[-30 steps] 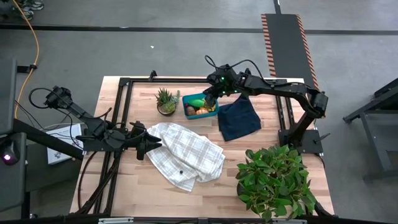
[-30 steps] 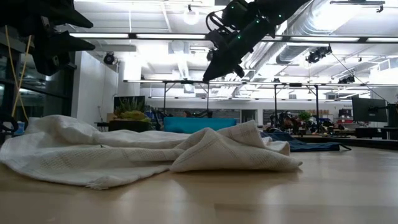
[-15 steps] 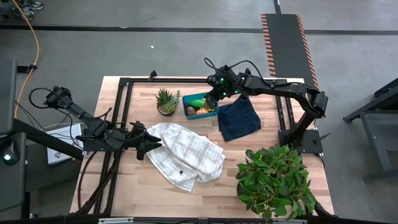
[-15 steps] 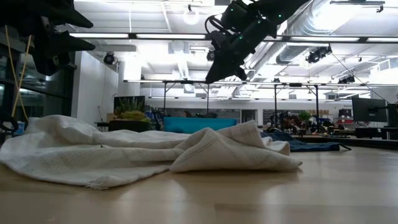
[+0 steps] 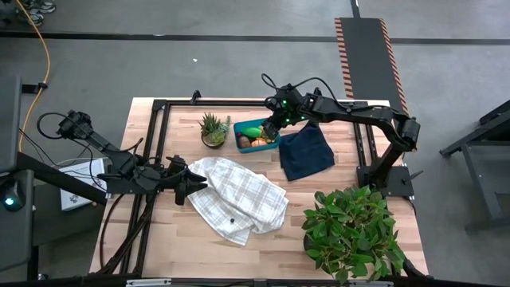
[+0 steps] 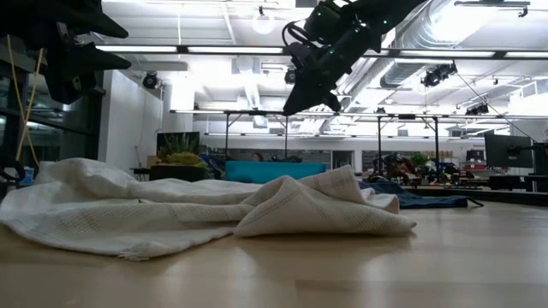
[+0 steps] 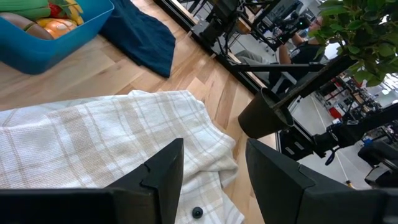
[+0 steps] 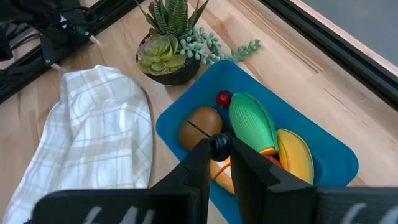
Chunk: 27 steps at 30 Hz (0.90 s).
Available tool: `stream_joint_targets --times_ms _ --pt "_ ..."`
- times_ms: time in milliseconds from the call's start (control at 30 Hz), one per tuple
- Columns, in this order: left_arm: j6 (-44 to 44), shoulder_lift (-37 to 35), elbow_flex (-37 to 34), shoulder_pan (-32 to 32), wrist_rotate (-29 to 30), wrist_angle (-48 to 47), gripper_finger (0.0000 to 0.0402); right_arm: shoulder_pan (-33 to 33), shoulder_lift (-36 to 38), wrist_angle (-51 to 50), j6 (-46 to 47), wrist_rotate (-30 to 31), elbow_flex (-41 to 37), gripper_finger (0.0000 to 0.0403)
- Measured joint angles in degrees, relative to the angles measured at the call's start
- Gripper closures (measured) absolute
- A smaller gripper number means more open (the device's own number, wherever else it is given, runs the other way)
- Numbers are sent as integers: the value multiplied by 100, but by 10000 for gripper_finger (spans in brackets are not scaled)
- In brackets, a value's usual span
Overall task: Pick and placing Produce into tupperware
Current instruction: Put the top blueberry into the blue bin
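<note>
Leafy plant (image 5: pixel 351 231) at table (image 5: pixel 295 247) corner; checked cloth (image 5: pixel 239 198) mid-table, left gripper (image 5: pixel 191 185) at its edge, fingers apart, empty, unmoved; blue container (image 8: pixel 339 162) beside small succulent (image 8: pixel 171 53), produce (image 8: pixel 252 124) inside; right gripper (image 8: pixel 219 163) above container, fingers nearly together around small dark berry, barely shifted over last second; release likely pending.

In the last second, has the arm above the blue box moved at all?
Barely. In the high view the right end effector hovers over the blue box, shifted only slightly toward the dark cloth.
</note>
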<state>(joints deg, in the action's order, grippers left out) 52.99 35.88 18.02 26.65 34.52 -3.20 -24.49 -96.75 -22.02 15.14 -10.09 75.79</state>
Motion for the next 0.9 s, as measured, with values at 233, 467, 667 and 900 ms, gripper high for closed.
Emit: stream_joint_targets --times_ms 233,467,667,900 --pt "0 0 0 0 -1 5 238 42 -2 0 148 51 0 364" --pt "0 0 0 0 -2 7 238 -65 -2 0 152 55 -2 364" --pt "-18 0 0 0 -1 7 238 -94 -4 50 262 55 -4 364" --pt "-20 0 0 0 -28 4 238 -92 -162 79 288 9 53 364"
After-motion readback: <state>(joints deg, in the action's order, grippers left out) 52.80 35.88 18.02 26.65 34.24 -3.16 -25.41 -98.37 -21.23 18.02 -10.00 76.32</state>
